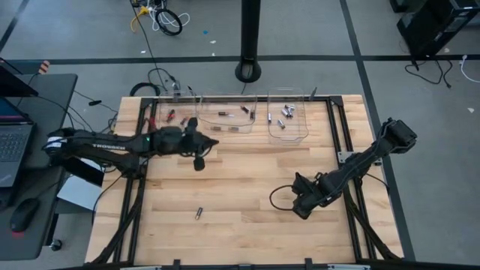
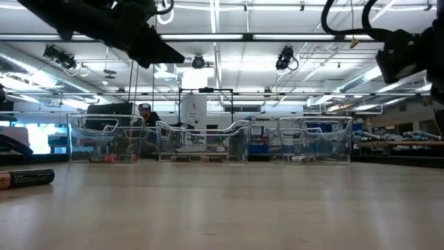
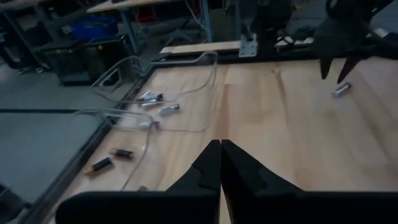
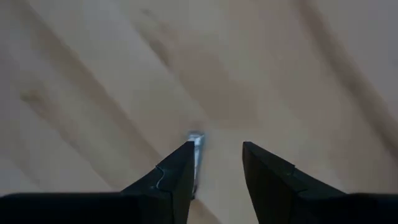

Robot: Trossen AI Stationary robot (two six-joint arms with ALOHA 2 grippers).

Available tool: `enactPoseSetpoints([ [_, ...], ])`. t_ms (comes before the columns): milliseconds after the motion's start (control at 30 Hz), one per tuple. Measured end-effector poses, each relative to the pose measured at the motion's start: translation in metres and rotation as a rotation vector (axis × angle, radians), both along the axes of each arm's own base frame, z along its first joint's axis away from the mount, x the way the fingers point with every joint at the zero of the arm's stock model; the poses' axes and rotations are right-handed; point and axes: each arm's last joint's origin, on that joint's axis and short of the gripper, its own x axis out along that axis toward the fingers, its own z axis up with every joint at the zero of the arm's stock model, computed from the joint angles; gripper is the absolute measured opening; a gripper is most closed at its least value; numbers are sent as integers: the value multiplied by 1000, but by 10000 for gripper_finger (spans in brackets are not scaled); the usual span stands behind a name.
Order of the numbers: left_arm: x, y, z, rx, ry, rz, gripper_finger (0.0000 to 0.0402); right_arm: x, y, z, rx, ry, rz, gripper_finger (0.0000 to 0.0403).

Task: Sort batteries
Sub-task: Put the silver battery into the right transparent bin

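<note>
Battery [image 4: 195, 144], small, rigid, slick and likely to roll, lies below the unclenched right gripper [image 4: 217, 163] near the tabletop's right edge, best pinched across mid-barrel; left gripper [image 3: 221, 163] clenched empty.

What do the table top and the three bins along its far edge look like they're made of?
Table top: apparently wood, pale planks with visible grain and seams, a faint sheen in the low view. Bins: likely clear plastic; the room shows through their walls, and their edges catch light.
</note>
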Motion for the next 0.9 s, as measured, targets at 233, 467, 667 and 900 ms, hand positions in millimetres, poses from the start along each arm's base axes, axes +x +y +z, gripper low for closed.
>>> enactPoseSetpoints([
  [233, -3, -14, -15, 1, -13, 1, 14, -3, 7, -14, 72, -56, -10, 146],
  [467, -3, -17, -15, 7, -18, 27, 14, -12, 4, -28, 68, -39, -39, 143],
  [667, -3, -17, -15, 8, -14, 28, 14, -16, 1, -33, 52, -24, -32, 140],
  [900, -3, -17, -15, 7, -14, 28, 14, -21, -2, -39, 45, -13, -47, 89],
])
